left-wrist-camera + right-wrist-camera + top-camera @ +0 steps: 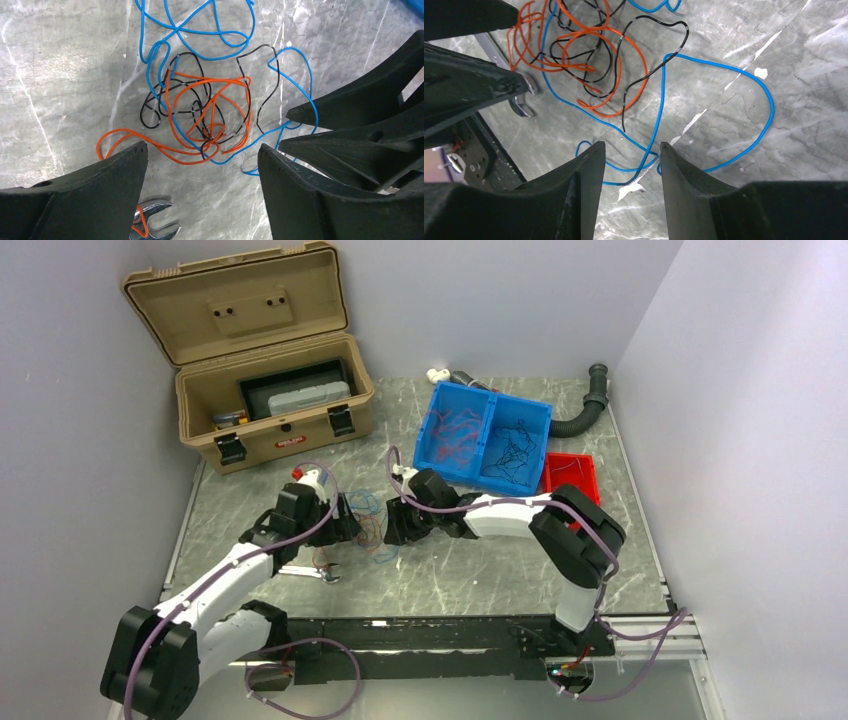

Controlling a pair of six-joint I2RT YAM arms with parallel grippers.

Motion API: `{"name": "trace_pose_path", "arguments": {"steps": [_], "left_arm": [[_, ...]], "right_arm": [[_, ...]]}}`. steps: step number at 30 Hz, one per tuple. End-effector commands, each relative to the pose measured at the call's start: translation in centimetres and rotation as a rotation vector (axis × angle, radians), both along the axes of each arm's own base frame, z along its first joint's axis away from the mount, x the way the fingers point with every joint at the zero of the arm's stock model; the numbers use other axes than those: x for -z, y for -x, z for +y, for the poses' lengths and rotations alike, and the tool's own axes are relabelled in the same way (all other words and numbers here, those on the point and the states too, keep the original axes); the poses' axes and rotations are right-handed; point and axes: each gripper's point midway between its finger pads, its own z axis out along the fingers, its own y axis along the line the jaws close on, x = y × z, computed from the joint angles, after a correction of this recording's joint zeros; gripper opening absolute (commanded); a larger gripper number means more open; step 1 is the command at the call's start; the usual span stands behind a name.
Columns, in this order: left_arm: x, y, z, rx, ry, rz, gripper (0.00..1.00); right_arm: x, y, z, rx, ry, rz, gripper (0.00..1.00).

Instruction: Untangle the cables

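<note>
Marble table (480, 575) | left pincer (202, 146) wide, empty | right pincer (631, 146) perhaps touching cables (211, 139)

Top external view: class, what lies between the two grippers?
The cables, a blue, orange and black tangle, lie between the left gripper and right gripper, seen in the top external view.

Far left on your table (480, 575), grey marbled top: tan hard case (275, 425), lid (235, 300) up, black latches (232, 448) hanging loose. Inside it, a black tray (262, 390) holds a grey box (310, 396). Far centre: blue two-compartment bin (492, 425), small red bin (572, 472) just beside its right corner. A black corrugated hose (585, 415) curves into the far right corner. Nearer you, left of centre, a steel open-end wrench (318, 574) lies flat.
</note>
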Motion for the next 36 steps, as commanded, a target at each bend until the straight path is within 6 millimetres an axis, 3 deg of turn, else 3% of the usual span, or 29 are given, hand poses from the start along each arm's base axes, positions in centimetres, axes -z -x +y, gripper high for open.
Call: {"name": "trace_pose_path", "arguments": {"steps": [1,3,5,7,13,16,19,21,23,27,32,36], "left_arm": [[-0.5,-0.4,-0.3,-0.016,0.058,0.005,0.83],[-0.5,-0.5,-0.4,-0.013,0.071,0.011,0.82],[-0.4,-0.5,-0.6,-0.01,0.082,0.018,0.81],[0.0,-0.6,-0.7,-0.008,0.088,0.032,0.78],[0.9,-1.2,-0.7,-0.019,0.077,0.047,0.64],[1.3,-1.6,-0.6,-0.029,0.064,0.041,0.42],[1.3,-2.2,0.2,-0.061,0.023,0.029,0.01],[0.8,-2.5,1.1,-0.091,-0.012,0.011,0.0],[-0.2,-3.0,2.4,-0.142,-0.05,-0.028,0.0],[-1.7,-3.3,4.2,-0.207,-0.045,-0.059,0.0],[-2.1,-3.6,6.0,-0.285,-0.014,-0.078,0.0],[-2.0,-3.7,6.0,-0.291,0.017,-0.084,0.05]], "right_arm": [[0.6,-0.3,0.3,-0.019,0.013,-0.05,0.46],[0.6,0.0,0.5,-0.031,0.009,-0.049,0.4],[0.3,0.2,0.7,-0.044,-0.003,-0.052,0.26],[-0.5,0.5,0.9,-0.058,-0.027,-0.06,0.03],[-4.1,1.1,0.9,-0.073,-0.116,-0.108,0.0],[-4.9,1.3,0.9,-0.075,-0.138,-0.11,0.0],[-5.8,1.1,0.5,-0.059,-0.131,-0.127,0.0],[-6.5,0.2,-0.4,-0.003,-0.089,-0.156,0.0],[-7.1,-1.2,-2.1,0.083,-0.013,-0.195,0.0],[-8.9,-4.2,-8.0,0.328,0.099,-0.248,0.0],[-13.4,-6.9,-17.2,0.641,0.027,-0.283,0.0],[-18.8,-7.4,-23.9,0.827,-0.006,-0.422,0.0]]}}
